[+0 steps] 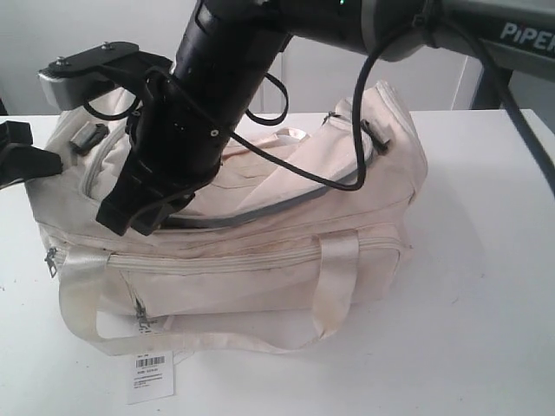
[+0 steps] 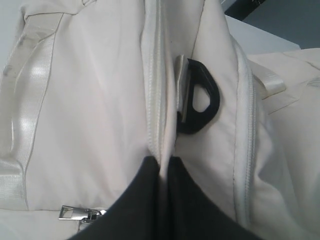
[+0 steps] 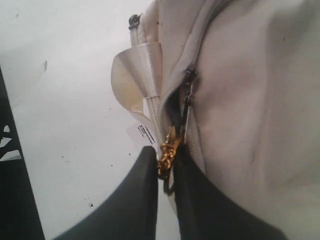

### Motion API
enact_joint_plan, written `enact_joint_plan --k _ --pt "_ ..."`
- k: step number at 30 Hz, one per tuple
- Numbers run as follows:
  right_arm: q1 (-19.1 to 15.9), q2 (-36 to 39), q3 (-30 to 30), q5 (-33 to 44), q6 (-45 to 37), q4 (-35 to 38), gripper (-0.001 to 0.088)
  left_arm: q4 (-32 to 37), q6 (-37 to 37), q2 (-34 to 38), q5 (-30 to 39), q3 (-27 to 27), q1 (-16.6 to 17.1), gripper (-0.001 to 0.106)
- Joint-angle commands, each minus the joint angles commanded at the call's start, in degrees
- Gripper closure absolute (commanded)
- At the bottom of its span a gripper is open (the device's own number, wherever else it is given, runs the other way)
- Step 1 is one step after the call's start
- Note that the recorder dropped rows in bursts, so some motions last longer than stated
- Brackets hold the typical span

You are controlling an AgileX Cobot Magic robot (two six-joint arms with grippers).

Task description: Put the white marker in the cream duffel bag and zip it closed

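Note:
The cream duffel bag [image 1: 260, 260] sits upright on the white table, front pocket facing the camera. My right arm reaches across the bag to its left part. There the right gripper [image 1: 134, 221] [image 3: 167, 156] is shut on a gold zipper pull [image 3: 169, 150] at the top zipper [image 1: 286, 201]. A short dark gap in the zipper shows just beyond the pull. At the bag's left end the left gripper [image 1: 43, 163] [image 2: 164, 162] is shut on a fold of the bag's cream fabric beside a seam. The white marker is out of view.
A white barcode tag [image 1: 150, 375] hangs off the bag's front onto the table [image 1: 486, 303]. Webbing handles [image 1: 334, 286] loop over the front. A black plastic D-ring [image 2: 200, 97] and a silver zip pull [image 2: 75, 213] sit near the left gripper.

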Motion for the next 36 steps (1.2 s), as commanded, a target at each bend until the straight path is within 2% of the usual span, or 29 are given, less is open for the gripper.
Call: enact_joint_plan --k 12,24,30,36 --pt "0.0 -3.8 0.0 0.0 0.0 -3.2 0.0868 0.0 0.0 0.0 0.0 0.0 0.0 0.105" --pt "0.0 -4.0 0.0 0.0 0.0 -5.3 0.0868 0.0 0.3 0.0 -0.6 0.0 0.0 0.105" --pt "0.0 -4.0 1.1 0.0 0.1 -13.4 0.0868 0.0 0.3 0.0 -1.9 0.0 0.0 0.105" --pt "0.0 -4.1 1.9 0.0 0.1 -12.9 0.0868 -0.5 0.3 0.0 -2.4 0.0 0.0 0.105"
